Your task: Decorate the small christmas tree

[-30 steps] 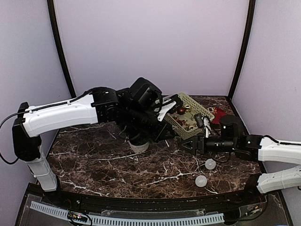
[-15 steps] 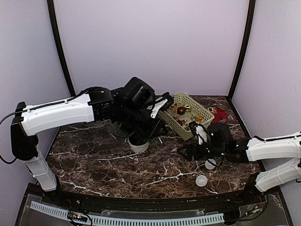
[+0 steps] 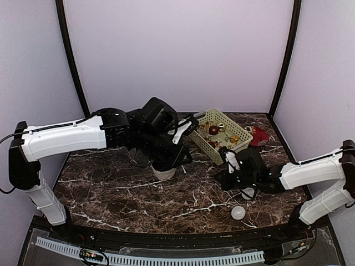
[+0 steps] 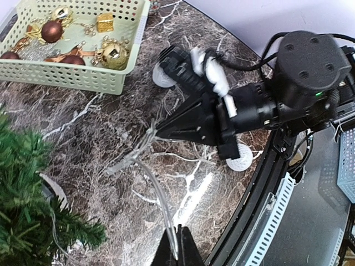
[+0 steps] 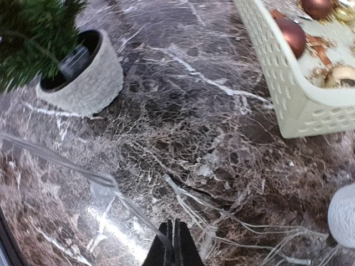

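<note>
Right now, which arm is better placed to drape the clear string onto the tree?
Probably left. The left end effector pinches the clear string right beside the tree; the right end effector holds it farther away, nearer the basket.

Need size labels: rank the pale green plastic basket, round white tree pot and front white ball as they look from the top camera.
1. Pale green plastic basket.
2. Round white pot, partly hidden.
3. White ball, clearly smallest.

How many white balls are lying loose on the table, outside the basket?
2 white balls: one near the front edge, the other just behind it, partly under the right arm. Others may be hidden.
</note>
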Tool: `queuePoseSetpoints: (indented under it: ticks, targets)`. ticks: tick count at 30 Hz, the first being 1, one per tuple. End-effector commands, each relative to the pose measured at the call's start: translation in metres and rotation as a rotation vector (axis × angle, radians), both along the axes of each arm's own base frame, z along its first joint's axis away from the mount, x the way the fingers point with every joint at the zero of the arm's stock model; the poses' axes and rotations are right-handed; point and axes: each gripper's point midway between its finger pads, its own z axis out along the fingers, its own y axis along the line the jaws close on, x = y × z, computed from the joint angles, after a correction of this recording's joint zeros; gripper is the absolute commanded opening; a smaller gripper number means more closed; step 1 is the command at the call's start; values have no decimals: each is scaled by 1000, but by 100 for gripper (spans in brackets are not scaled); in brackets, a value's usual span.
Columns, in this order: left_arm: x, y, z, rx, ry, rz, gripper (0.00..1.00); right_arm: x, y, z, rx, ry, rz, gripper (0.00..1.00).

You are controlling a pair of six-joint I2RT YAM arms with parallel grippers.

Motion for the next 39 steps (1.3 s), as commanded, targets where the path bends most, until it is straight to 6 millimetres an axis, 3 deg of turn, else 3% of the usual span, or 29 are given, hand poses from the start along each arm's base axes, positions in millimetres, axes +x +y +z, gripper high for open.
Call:
queuePoseSetpoints:
  ticks: [1,8,13,23,31,33,35,39]
  targets:
    - [5,17,11,-61,-14,82,0,9,-7,37,67,-58,-92,0]
    - [9,46,5,-105,-23,184,0,-8,-25,91,155,-93,-102,0]
    - [13,63,1,-148,4,246,0,-11,-19,130,157,-80,-62,0]
    - [10,87,-3,-228,22,327,0,18,19,215,123,-199,-74,0]
    - [9,108,-11,-266,24,407,1,26,59,255,114,-266,7,0]
    - [8,111,-12,-268,23,409,7,21,70,260,120,-273,52,0]
    - [6,115,-9,-265,12,406,21,13,80,265,133,-274,106,0]
    - [1,125,10,-274,-58,368,44,0,87,272,162,-277,169,0]
